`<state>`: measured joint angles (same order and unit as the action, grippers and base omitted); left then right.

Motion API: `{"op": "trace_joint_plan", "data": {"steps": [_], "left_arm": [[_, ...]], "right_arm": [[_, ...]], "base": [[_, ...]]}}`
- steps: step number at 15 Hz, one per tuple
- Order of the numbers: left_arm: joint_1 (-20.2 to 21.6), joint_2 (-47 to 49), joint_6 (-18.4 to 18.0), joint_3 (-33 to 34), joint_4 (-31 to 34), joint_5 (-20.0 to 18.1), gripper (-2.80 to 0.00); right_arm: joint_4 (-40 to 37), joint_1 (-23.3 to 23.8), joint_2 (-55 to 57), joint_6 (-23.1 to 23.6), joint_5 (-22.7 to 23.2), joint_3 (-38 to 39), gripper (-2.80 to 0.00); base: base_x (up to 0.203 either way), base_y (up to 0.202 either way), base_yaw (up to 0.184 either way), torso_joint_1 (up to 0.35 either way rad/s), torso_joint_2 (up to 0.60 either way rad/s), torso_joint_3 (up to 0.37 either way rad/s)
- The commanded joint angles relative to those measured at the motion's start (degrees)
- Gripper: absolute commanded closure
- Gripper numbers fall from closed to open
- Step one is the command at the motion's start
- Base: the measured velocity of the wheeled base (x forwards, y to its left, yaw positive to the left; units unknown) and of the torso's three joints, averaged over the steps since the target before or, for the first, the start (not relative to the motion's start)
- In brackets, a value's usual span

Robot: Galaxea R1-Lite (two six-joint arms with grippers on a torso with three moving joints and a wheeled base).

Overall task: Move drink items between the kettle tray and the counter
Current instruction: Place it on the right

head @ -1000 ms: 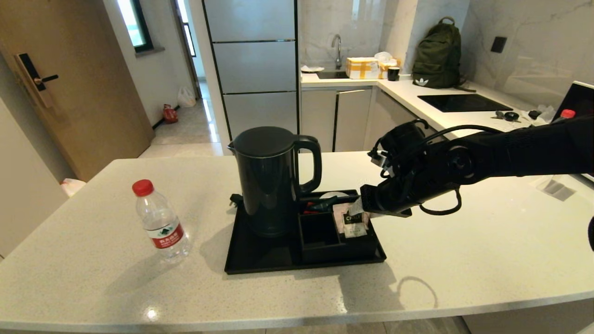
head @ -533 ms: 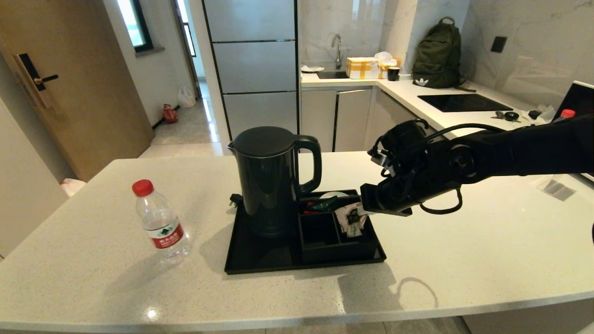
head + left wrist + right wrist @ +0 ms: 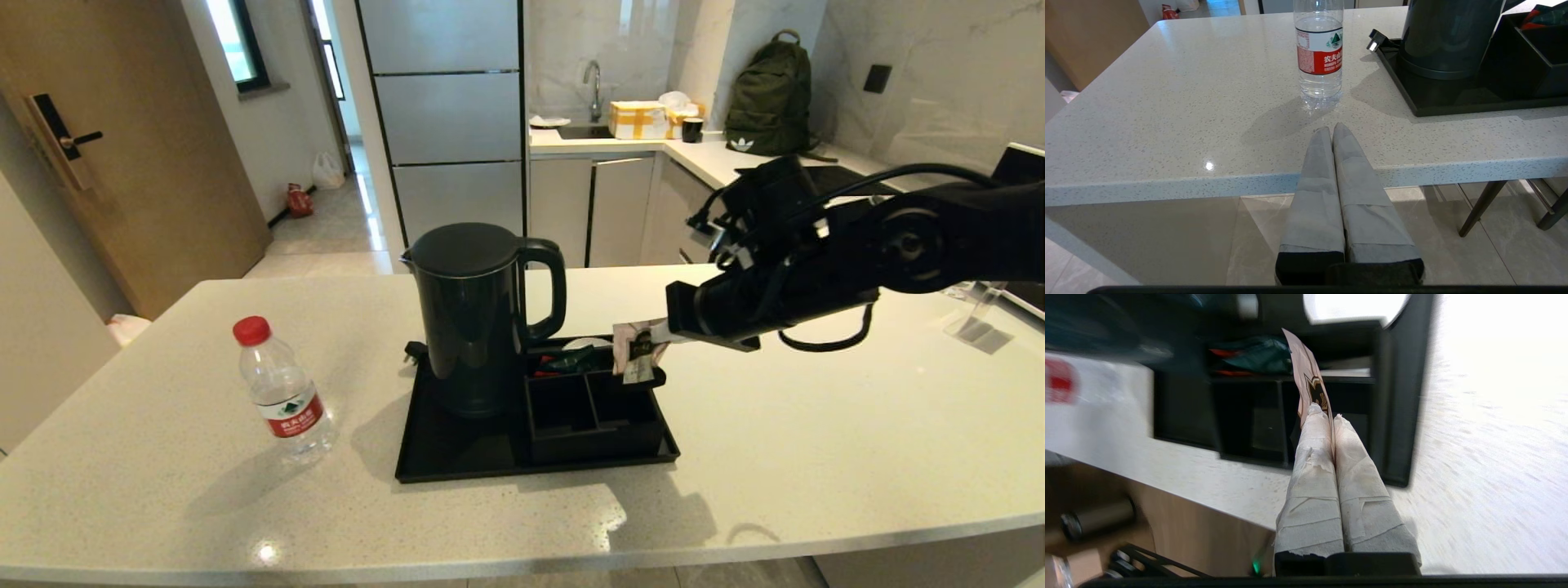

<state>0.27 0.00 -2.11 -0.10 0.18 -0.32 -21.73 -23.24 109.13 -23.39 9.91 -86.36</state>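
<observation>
Pinching the pinkish tea sachet with its dark emblem between taped fingers, my right gripper hangs above the right rear corner of the flat black rectangular kettle tray, at about 2 o'clock from the tray's middle. The sachet dangles clear of the black compartment box, just over its far right cell; in the right wrist view the sachet stands edge-on above the fingertips, with dark green and red packets lying in the box's rear cell.

On the tray's left half, at 9 o'clock from the box, the tall black electric kettle stands upright with its handle toward the right.

Well apart from the tray, at 9 o'clock from it, the small clear water bottle with red cap and red-white label stands upright on the white speckled stone counter.

My left gripper sits clenched on nothing, at the counter's front edge, at 6 o'clock from the bottle.
</observation>
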Motion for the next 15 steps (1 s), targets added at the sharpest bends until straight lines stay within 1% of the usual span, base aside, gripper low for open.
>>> {"op": "trace_joint_plan", "data": {"steps": [1, 2, 3, 4, 6, 8, 10, 11, 15], "left_arm": [[0.00, 0.03, 0.00, 0.01, -0.01, 0.00, 0.00], [0.00, 0.06, 0.00, 0.01, -0.01, -0.04, 0.00], [0.00, 0.02, 0.00, 0.01, -0.01, -0.04, 0.00], [0.00, 0.00, 0.00, 0.01, -0.01, -0.04, 0.00], [0.00, 0.00, 0.00, 0.01, -0.01, -0.04, 0.00], [0.00, 0.01, 0.00, 0.01, -0.01, -0.04, 0.00], [0.00, 0.02, 0.00, 0.01, -0.01, -0.04, 0.00], [0.00, 0.00, 0.00, 0.01, -0.01, -0.01, 0.00], [0.00, 0.09, 0.00, 0.01, -0.01, -0.04, 0.00]], "right_arm": [[-0.19, 2.31, -9.51, -0.91, -2.05, 2.14, 0.00], [-0.20, 4.38, -12.16, -1.37, -4.61, 3.84, 0.00], [-0.07, 7.58, -14.25, -1.43, -6.93, 6.33, 0.00], [0.12, 10.71, -15.94, -1.18, -8.18, 8.79, 0.00], [0.33, 16.57, -17.50, 0.98, -8.83, 13.16, 0.00], [1.13, 17.60, -17.17, 2.35, -8.86, 14.19, 0.00], [5.99, 22.39, -11.87, 4.97, -8.88, 18.98, 0.00], [7.98, 23.48, -9.35, 5.91, -9.02, 19.94, 0.00], [13.28, 24.84, -0.03, 6.70, -10.91, 19.74, 0.00]], "base": [[0.000, 0.000, 0.000, 0.000, 0.00, 0.000], [0.000, 0.000, 0.000, 0.000, 0.00, 0.000], [0.000, 0.000, 0.000, 0.000, 0.00, 0.000], [0.000, 0.000, 0.000, 0.000, 0.00, 0.000], [0.000, 0.000, 0.000, 0.000, 0.00, 0.000], [0.000, 0.000, 0.000, 0.000, 0.00, 0.000], [0.000, 0.000, 0.000, 0.000, 0.00, 0.000], [0.000, 0.000, 0.000, 0.000, 0.00, 0.000], [0.000, 0.000, 0.000, 0.000, 0.00, 0.000]]}}
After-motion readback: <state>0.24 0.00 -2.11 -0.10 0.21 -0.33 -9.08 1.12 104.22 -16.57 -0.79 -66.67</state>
